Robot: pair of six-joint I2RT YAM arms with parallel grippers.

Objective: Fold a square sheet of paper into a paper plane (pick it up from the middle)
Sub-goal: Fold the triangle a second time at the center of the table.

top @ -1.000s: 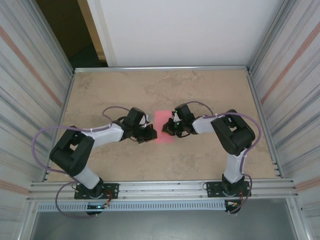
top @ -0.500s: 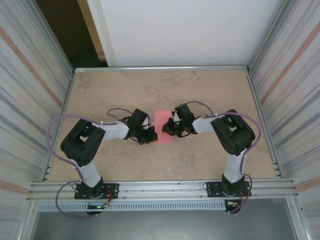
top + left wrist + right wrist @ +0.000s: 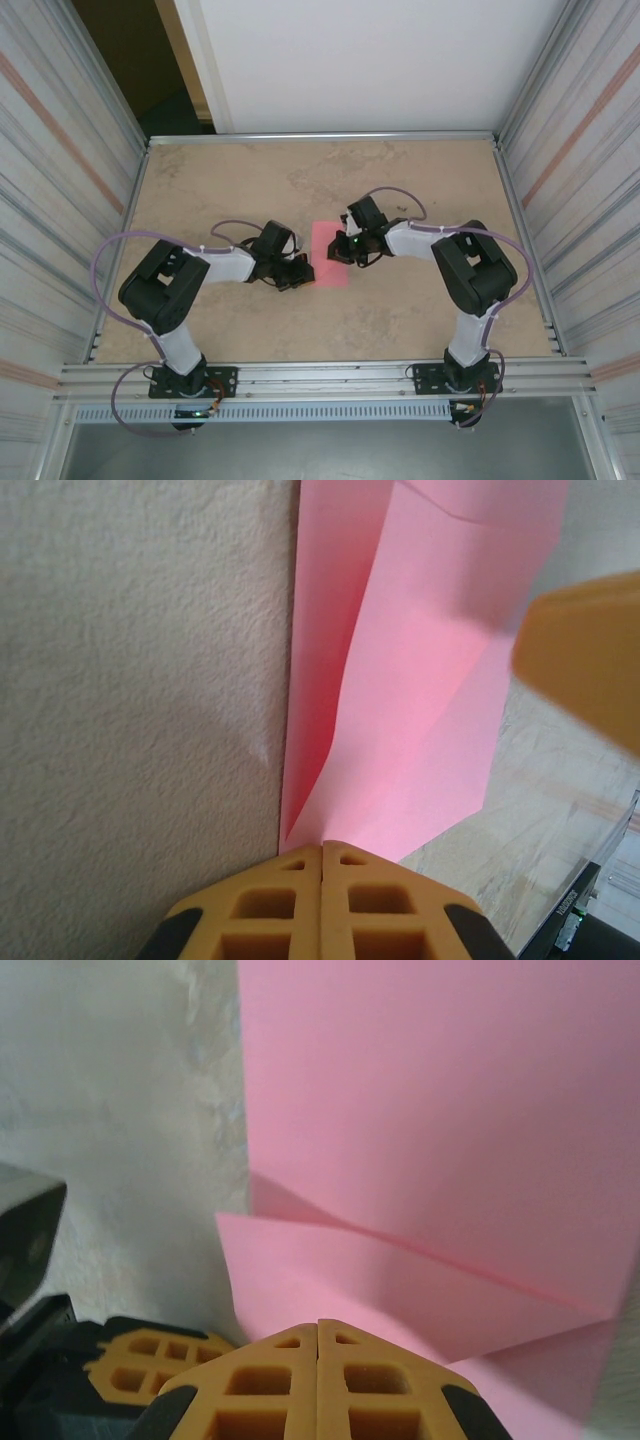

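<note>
The square sheet of paper (image 3: pixel 326 243) lies pink and partly folded on the table between the two arms. In the left wrist view the sheet of paper (image 3: pixel 420 680) has one flap raised along a crease. My left gripper (image 3: pixel 322 846) is shut, its tips resting at the sheet's near corner with the paper between them. My left gripper (image 3: pixel 307 270) sits at the paper's left edge in the top view. My right gripper (image 3: pixel 318 1322) is shut too, its tips on a folded flap (image 3: pixel 380 1285) of the paper (image 3: pixel 430 1100). From above my right gripper (image 3: pixel 338 251) is at the paper's right side.
The marbled beige table (image 3: pixel 250 180) is walled by ribbed metal panels (image 3: pixel 60 180) left and right and a white board (image 3: pixel 370 60) at the back. The left gripper's orange fingers (image 3: pixel 150 1360) show low left in the right wrist view.
The left arm's elbow swung inward while its gripper stayed at the paper's left edge. The right gripper shifted slightly toward the back along the paper. Both stayed shut.
</note>
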